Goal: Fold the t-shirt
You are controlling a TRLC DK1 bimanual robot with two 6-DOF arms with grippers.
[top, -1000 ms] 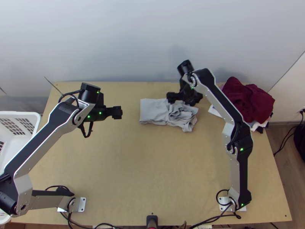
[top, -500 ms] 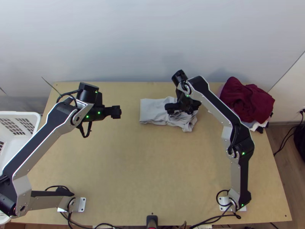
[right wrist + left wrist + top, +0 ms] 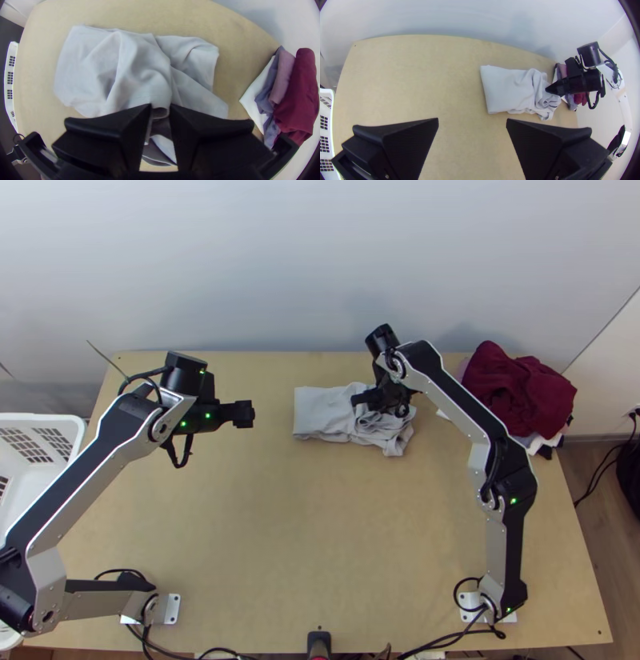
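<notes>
In the right wrist view, our right gripper (image 3: 160,107) is pinching a raised fold of the light-grey cloth t-shirt (image 3: 140,73), presumably to straighten the bunched end beneath it. In the left wrist view, our left gripper (image 3: 472,121) is gaping empty, likely sparing the flatter end. In the top view, we are seeing the light wooden counter (image 3: 280,524) below both, a maroon cloth pile (image 3: 520,388) near the right gripper, a white plastic basket (image 3: 50,418) well apart from the left gripper, a pale wall (image 3: 280,260) behind.
</notes>
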